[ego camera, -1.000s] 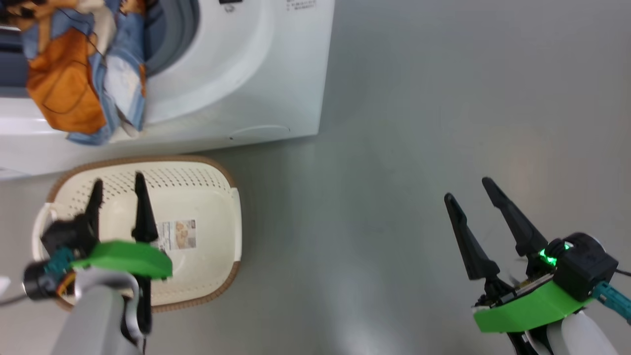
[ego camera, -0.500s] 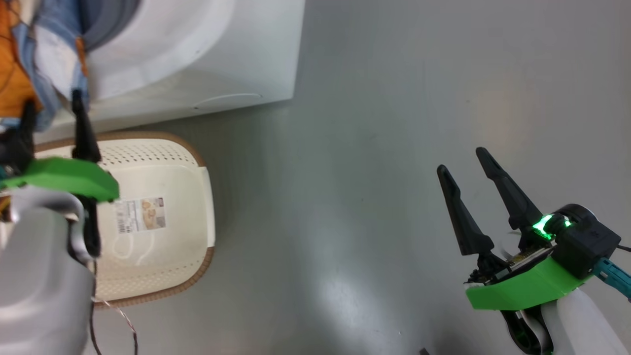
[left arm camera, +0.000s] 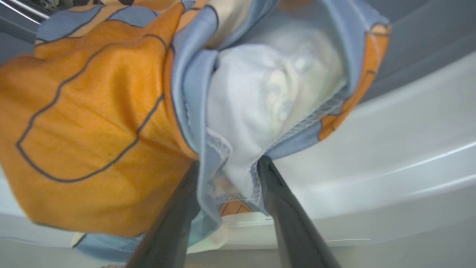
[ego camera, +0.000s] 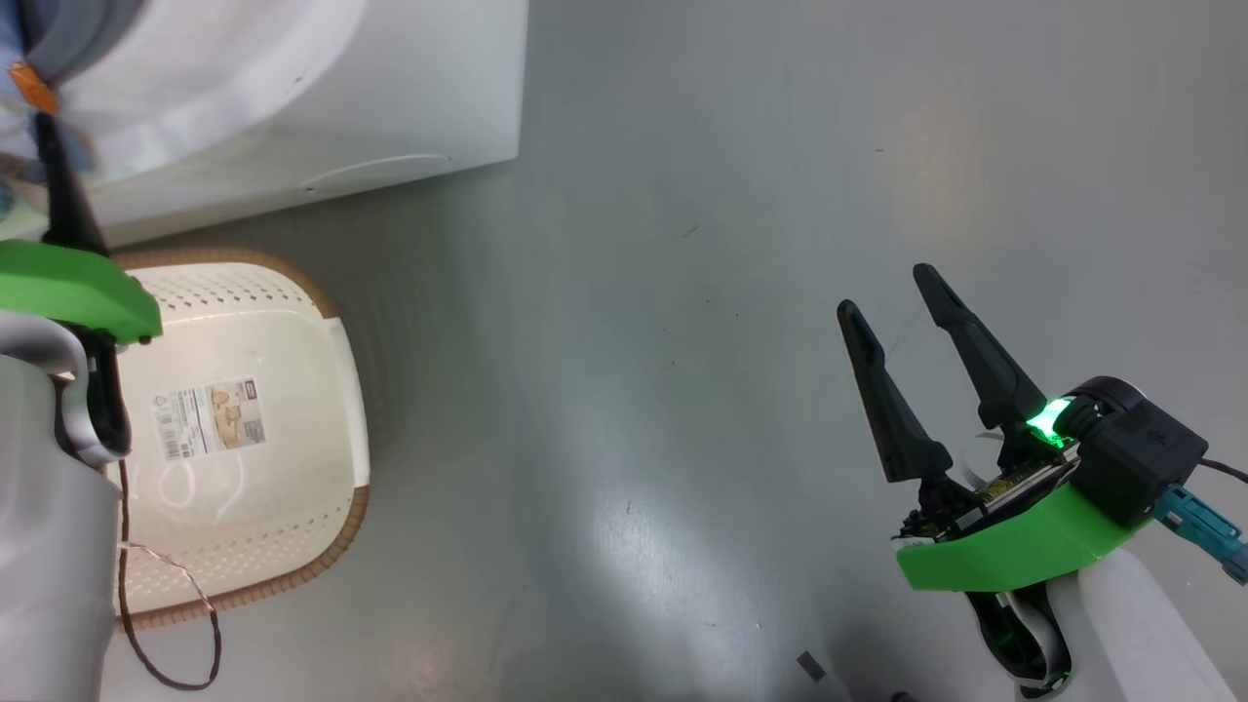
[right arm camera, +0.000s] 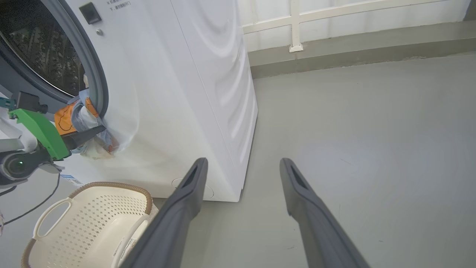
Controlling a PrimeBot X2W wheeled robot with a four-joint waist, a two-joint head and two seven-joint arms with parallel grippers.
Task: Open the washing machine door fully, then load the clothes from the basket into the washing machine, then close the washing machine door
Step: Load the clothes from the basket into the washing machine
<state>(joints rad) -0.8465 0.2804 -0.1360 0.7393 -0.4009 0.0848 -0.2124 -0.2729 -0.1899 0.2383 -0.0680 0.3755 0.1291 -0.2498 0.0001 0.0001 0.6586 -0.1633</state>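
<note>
Left wrist view: the clothes point(left arm camera: 93, 123) — soft light blue fabric with big orange patches outlined in black, and a pale lining — are hanging over the lower lip of the washing machine point(right arm camera: 186, 93) opening. The left gripper point(left arm camera: 227, 163) is straddling a stitched hem; whether it is pinching, I cannot tell. The right gripper point(right arm camera: 243, 160) is holding its fingers spread above the smooth grey floor point(right arm camera: 372, 149). The perforated cream basket point(right arm camera: 111, 185), brown-rimmed, is sitting by the machine's front.
</note>
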